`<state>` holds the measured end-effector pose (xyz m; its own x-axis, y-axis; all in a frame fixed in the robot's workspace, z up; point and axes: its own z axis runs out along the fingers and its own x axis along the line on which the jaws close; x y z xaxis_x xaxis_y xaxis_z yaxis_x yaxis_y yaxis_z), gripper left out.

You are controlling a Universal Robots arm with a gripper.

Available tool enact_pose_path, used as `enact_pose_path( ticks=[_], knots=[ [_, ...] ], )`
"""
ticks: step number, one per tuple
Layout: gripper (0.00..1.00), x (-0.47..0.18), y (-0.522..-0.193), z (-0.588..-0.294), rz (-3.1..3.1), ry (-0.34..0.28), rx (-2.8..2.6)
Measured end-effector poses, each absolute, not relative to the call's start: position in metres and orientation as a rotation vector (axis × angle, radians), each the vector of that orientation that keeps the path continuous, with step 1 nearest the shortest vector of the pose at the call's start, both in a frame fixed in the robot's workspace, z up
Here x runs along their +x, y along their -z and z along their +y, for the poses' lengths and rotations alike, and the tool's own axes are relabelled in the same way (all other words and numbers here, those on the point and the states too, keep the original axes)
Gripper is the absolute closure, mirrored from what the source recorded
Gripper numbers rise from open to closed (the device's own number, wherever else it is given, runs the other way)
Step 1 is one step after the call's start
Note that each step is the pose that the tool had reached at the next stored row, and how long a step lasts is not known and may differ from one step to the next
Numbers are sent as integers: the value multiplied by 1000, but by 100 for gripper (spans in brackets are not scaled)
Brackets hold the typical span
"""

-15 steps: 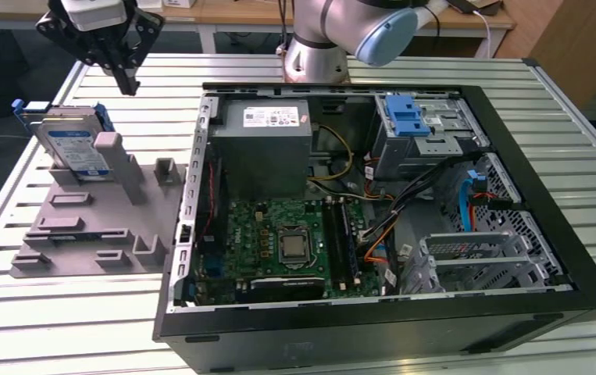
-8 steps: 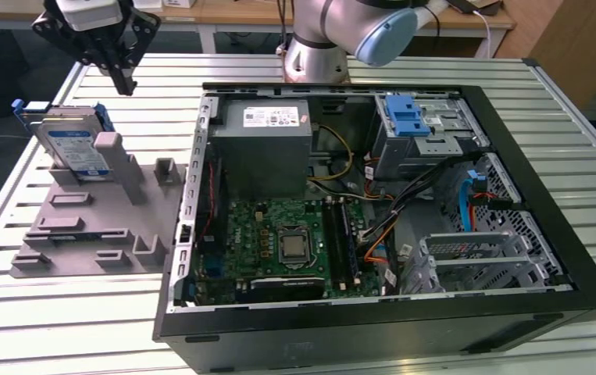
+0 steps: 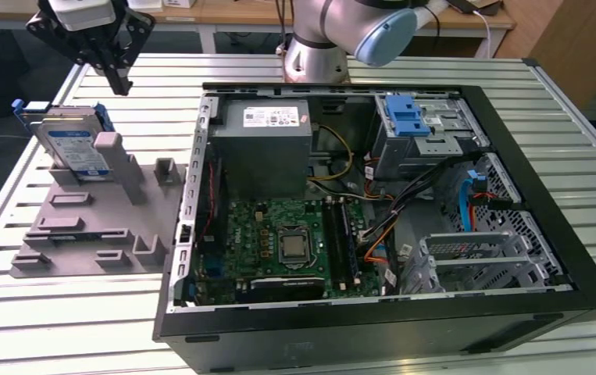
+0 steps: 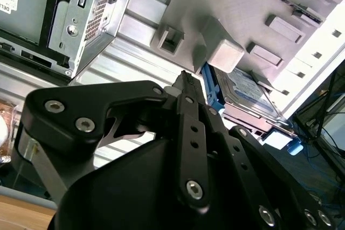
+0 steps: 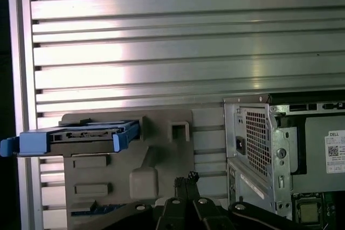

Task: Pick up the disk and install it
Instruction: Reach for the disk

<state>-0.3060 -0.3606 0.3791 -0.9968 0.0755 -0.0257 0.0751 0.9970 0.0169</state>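
Observation:
The disk (image 3: 73, 146) stands on edge in a slot of the grey holder (image 3: 79, 226) on the table at the exterior view's left. It is silver with a white-and-blue label and blue rails. My gripper (image 3: 123, 84) hangs above and slightly behind the disk, apart from it, its black fingers shut together and holding nothing. In the first wrist view the disk (image 5: 81, 136) shows edge-on between its blue rails, off to one side of the gripper (image 5: 186, 179). In the second wrist view the disk (image 4: 248, 92) lies beyond the gripper (image 4: 183, 79).
An open black computer case (image 3: 547, 234) fills the middle and the exterior view's right. Inside are a grey power-supply box (image 3: 266, 148), a motherboard (image 3: 287, 242) and a metal drive cage with a blue latch (image 3: 407, 117). The arm's base (image 3: 313, 55) stands behind the case.

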Motion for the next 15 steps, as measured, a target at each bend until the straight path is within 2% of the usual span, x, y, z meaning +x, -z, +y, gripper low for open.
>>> enact_pose_path(
  ticks=[15],
  knots=[
    [89, -316, -379, -361, 3113, -25, 117]
  ],
)
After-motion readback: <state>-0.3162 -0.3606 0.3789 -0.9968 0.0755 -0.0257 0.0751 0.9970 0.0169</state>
